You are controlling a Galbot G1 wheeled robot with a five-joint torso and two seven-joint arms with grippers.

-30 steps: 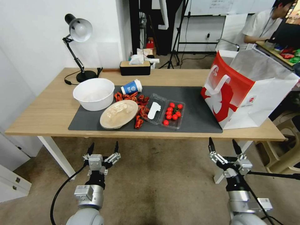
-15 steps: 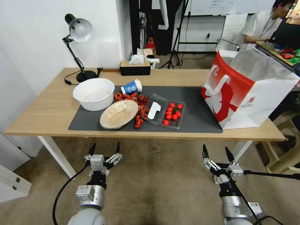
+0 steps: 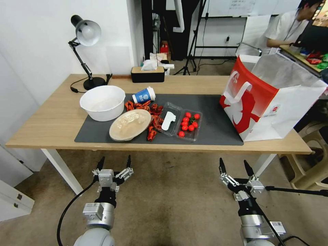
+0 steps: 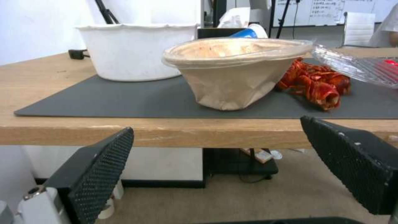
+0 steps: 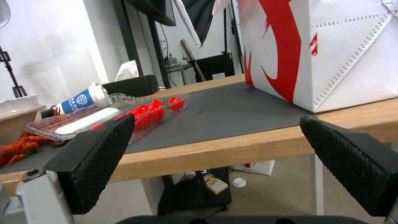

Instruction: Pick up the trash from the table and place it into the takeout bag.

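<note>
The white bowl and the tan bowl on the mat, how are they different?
The white bowl stands upright and open with straight walls; the tan bowl leans tilted, tapers to a narrow base and is covered with clear film. The white bowl sits nearer the lamp; the tan bowl nearer the table's front edge, beside red scraps. Both rest on the dark mat.
</note>
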